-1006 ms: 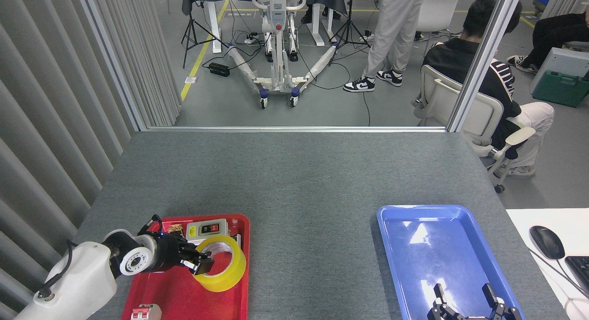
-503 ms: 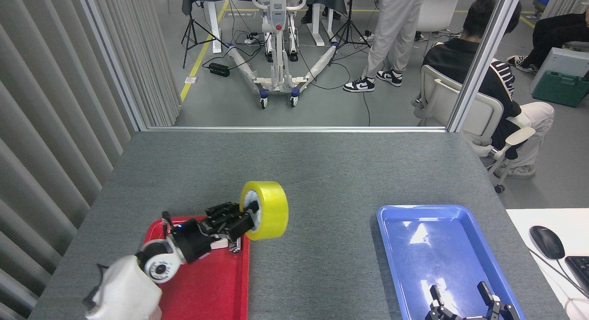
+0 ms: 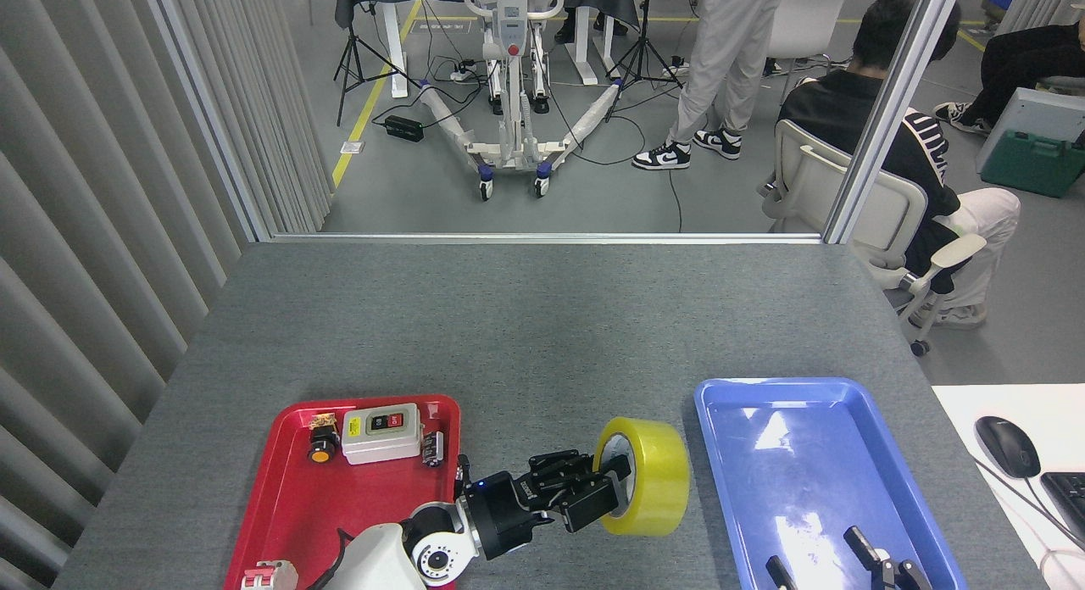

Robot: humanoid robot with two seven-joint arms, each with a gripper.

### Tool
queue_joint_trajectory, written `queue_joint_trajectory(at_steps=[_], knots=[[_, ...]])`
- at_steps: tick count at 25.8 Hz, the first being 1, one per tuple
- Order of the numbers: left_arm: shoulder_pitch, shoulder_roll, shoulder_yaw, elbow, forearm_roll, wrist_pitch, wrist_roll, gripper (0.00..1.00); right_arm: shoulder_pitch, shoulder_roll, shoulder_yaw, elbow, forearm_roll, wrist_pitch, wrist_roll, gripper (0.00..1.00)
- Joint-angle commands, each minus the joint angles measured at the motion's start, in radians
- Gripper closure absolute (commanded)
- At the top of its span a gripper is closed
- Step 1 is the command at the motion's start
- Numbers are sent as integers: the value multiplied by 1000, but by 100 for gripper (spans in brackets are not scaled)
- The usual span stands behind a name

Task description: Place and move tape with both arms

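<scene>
The tape (image 3: 648,475), a wide yellow roll with a white core, stands on edge over the grey table between the red tray and the blue tray. My left gripper (image 3: 600,487) is shut on the tape, its black fingers hooked through the core and over the rim. I cannot tell whether the roll touches the table. Only the fingertips of my right gripper (image 3: 835,560) show, at the bottom edge over the blue tray (image 3: 814,488), spread apart and holding nothing.
The red tray (image 3: 288,505) holds a grey switch box (image 3: 381,421), a small orange button part (image 3: 320,444) and a white and red part (image 3: 267,576). A mouse (image 3: 1006,446) and keyboard lie at the right. People and chairs stand beyond the table's far edge.
My left arm has carried the tape from above the red tray's right corner rightward and nearer, to the gap between the trays. The right gripper has sunk lower in the frame.
</scene>
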Motion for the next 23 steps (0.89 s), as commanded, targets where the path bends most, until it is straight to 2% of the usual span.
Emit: queue_joint_trajectory(at_steps=[1,3,9,13,17,21,23], knots=[[-2,-3,-2,6,6,1,57,100,20,-1,-49,0,0,-223,-32,0],[-2,-3,-4,5,5,1,77,100,20,-3,-60,2,0,-289,-41,0],[-2,-14,-7,12,5,1,84,100,-25,-9,-32,3,-3,-289,-41,0],[1,-15,-7,9,6,1,86,100,-75,-56,21,9,-4,-289,-43,0],[4,-20,-18,-18,5,1,87,100,-132,-64,103,17,-6,-263,-44,1],[2,-17,-99,-21,2,1,87,100,-187,-75,195,40,-6,-197,-55,1],[2,-20,-127,-21,2,1,87,100,-195,-102,230,43,-6,-197,-95,1]])
